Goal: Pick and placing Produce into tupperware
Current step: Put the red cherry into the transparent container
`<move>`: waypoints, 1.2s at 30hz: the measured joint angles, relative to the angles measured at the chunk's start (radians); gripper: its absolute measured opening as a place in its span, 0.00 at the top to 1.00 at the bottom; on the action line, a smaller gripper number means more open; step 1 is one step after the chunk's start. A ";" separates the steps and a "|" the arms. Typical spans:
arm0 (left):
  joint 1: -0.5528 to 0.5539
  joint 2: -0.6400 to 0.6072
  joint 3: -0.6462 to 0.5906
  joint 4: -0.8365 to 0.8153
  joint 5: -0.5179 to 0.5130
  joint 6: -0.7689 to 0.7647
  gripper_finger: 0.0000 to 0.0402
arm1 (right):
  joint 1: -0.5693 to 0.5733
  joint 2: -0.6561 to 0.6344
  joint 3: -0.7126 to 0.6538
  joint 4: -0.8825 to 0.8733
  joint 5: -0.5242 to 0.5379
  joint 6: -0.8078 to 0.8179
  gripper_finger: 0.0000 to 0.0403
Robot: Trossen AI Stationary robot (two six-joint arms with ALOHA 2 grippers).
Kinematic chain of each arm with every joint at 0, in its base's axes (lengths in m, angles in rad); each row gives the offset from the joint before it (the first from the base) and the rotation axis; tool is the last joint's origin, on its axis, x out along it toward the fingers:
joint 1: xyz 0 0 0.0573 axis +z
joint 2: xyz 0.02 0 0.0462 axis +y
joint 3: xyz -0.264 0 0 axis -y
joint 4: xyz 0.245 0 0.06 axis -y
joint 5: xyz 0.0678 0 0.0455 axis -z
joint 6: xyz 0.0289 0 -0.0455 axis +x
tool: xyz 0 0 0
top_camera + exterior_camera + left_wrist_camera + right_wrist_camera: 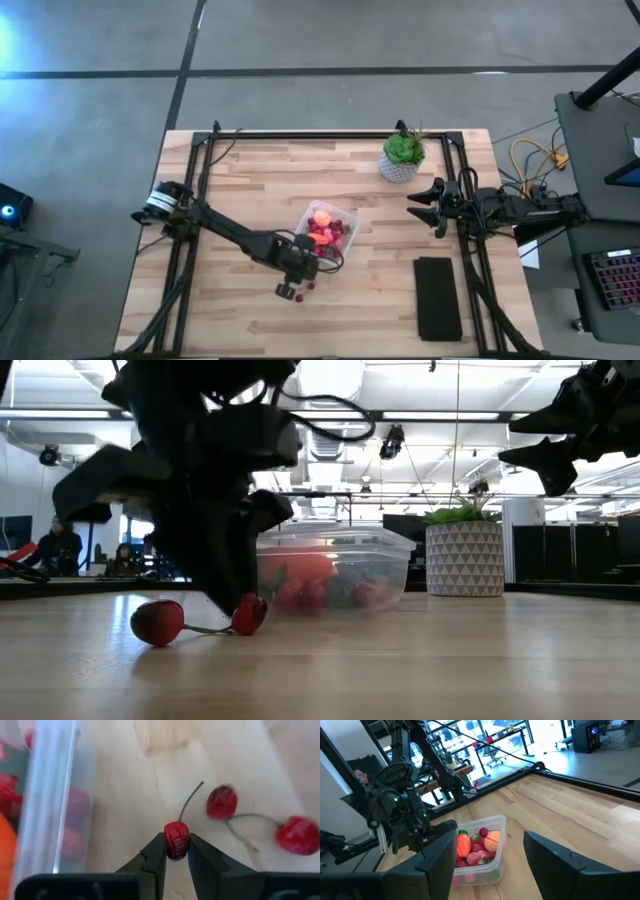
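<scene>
**A:** Where is the produce right now?

**B:** Most of it sits inside the tupperware [328, 228], a clear box near the middle of the wooden surface [250, 175]. Inside are red strawberry-like pieces [479, 851], an orange carrot-like piece [464, 844] and a pink-orange round fruit [492, 840]. Three small red cherry-like pieces are outside the box, just beside it on the surface.

**A:** Is anything being held?

**B:** Yes. The left tool [176, 854] is down at the surface beside the box, its two dark fingers [155, 859] clamped together on one dark red cherry [176, 838] with a thin stem pointing away from it. From table height, that cherry [249, 614] looks to be resting on the wood under the tool.

**A:** And the other two loose pieces?

**B:** They lie near the held one, joined by stems: a second cherry [222, 802] closer in and a third cherry [298, 835] farther out.

**A:** Where is the right arm?

**B:** It waits at the right edge, well apart from the box. The right tool [428, 205] is raised off the surface with its fingers apart and nothing between them.

**A:** What else is on the surface?

**B:** A green potted plant [402, 157] in a patterned white pot stands toward the far edge, near the right tool. A flat black slab [437, 298] lies near the right front corner.
</scene>
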 joint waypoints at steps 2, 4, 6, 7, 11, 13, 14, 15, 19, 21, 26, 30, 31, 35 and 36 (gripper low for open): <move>-0.001 -0.023 0.011 -0.002 -0.001 0.000 0.87 | 0.000 0.000 0.000 0.000 0.000 0.000 0.45; -0.002 -0.060 0.034 0.004 -0.019 0.001 0.87 | 0.000 0.000 0.000 0.000 0.000 0.000 0.45; -0.002 -0.109 0.055 0.006 -0.051 0.002 0.87 | 0.000 0.000 0.000 0.000 0.000 0.000 0.45; -0.002 -0.128 0.070 0.007 -0.068 0.006 0.87 | 0.000 0.000 0.000 0.000 0.000 0.000 0.45; 0.006 -0.191 0.096 0.011 -0.183 0.058 0.87 | 0.000 0.000 0.000 0.000 0.000 0.000 0.45; 0.028 -0.195 0.090 0.014 -0.255 0.056 0.87 | 0.000 -0.001 0.000 0.000 0.000 0.000 0.45; 0.050 -0.190 0.084 0.002 -0.273 0.043 0.86 | 0.000 -0.001 0.000 0.001 0.000 0.000 0.45; 0.076 -0.175 0.082 -0.006 -0.278 0.027 0.86 | 0.000 -0.001 0.000 0.000 0.000 0.000 0.45; 0.179 -0.118 0.083 -0.023 -0.235 -0.126 0.78 | 0.000 0.000 0.000 0.001 0.000 0.000 0.45; 0.219 -0.099 0.091 -0.029 -0.187 -0.168 0.71 | 0.000 0.000 0.000 0.000 0.000 0.000 0.45; 0.245 -0.108 0.113 -0.052 -0.174 -0.179 0.53 | 0.000 0.000 0.000 0.001 0.000 0.000 0.45; 0.222 -0.156 0.135 -0.155 -0.003 -0.134 0.43 | 0.000 0.000 0.000 0.002 0.000 0.000 0.45; 0.203 -0.178 0.141 -0.188 0.044 -0.109 0.42 | 0.000 0.000 0.000 0.001 0.000 0.000 0.45; 0.066 -0.255 0.143 -0.307 0.072 -0.052 0.41 | 0.000 0.000 0.000 0.000 0.000 0.000 0.45; 0.026 -0.264 0.142 -0.312 0.073 -0.051 0.41 | 0.000 0.000 0.000 0.000 0.000 0.000 0.45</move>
